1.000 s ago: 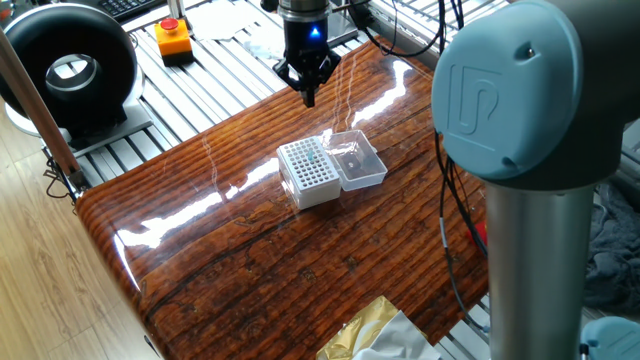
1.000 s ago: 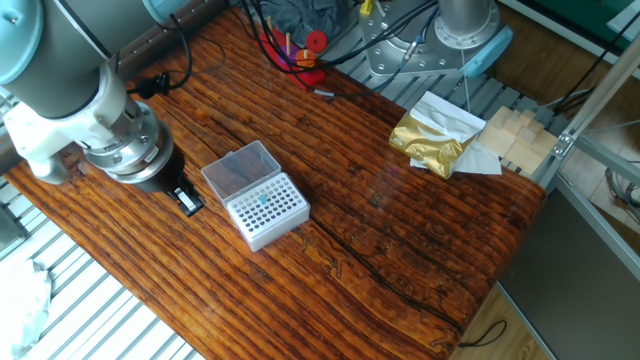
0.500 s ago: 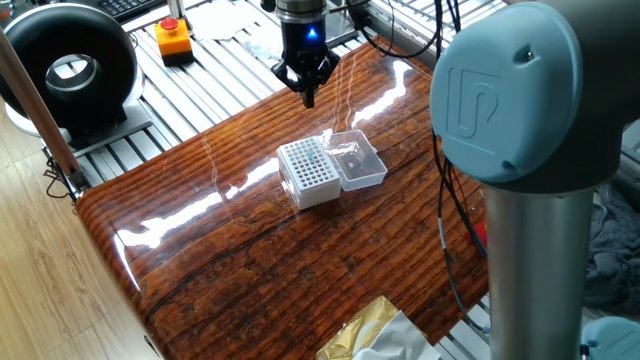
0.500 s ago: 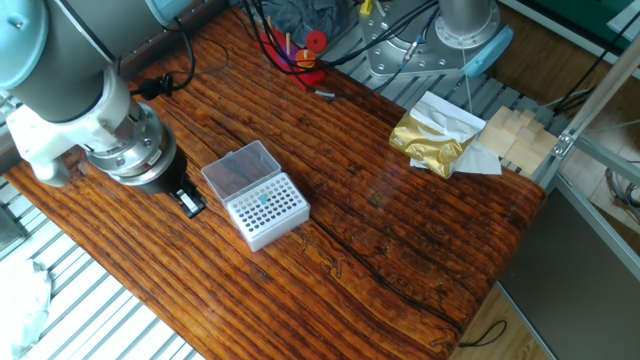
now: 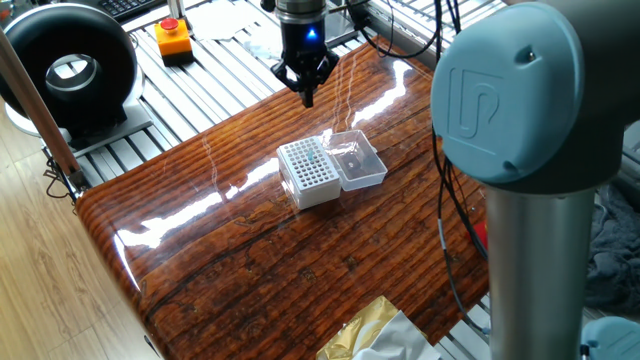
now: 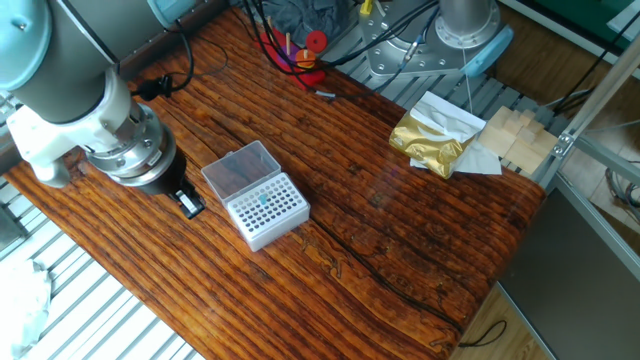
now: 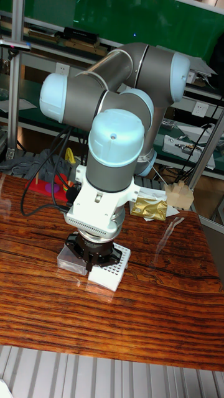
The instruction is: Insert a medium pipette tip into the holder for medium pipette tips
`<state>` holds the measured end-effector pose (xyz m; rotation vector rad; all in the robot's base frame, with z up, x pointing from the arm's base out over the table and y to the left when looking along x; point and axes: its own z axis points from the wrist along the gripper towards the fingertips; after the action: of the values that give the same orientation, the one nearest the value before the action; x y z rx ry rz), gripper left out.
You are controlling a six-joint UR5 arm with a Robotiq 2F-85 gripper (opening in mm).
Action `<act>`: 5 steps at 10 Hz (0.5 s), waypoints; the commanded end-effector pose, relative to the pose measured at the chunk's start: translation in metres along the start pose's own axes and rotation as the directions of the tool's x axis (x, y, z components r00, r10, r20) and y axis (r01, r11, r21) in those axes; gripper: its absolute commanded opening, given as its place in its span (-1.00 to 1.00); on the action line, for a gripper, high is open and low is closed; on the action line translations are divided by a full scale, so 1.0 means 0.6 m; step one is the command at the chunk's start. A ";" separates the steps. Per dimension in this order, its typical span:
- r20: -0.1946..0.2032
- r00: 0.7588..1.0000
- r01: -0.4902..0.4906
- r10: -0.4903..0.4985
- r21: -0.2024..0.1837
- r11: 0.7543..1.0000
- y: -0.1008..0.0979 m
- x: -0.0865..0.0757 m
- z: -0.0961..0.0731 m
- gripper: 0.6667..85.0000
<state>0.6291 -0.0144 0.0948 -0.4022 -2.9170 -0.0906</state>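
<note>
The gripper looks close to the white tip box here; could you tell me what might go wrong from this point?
1. The gripper hangs beside the holder for medium pipette tips, not over its grid, and no tip shows between its fingers; it may carry nothing to insert.
2. The clear hinged lid lies open on the gripper's side, so a low sideways approach could catch it and drag the box.
3. The holes are small and dense; a slightly off descent could hit the grid face instead.

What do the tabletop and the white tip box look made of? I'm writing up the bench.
The tabletop looks like dark reddish wood under a glossy coat: striped grain with bright glare. The tip box looks like matte white plastic, its hinged lid clear, probably plastic, since the table shows through.
</note>
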 end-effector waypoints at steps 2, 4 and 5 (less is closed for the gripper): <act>0.106 0.990 0.089 -0.095 0.057 0.994 -0.039 -0.051 -0.007 -0.99; 0.167 0.975 0.145 -0.148 0.030 0.989 -0.040 -0.079 -0.013 -0.99; 0.179 0.970 0.164 -0.167 0.030 0.986 -0.044 -0.084 -0.016 -0.99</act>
<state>0.6572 -0.0437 0.0911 -0.2504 -3.0572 -0.0420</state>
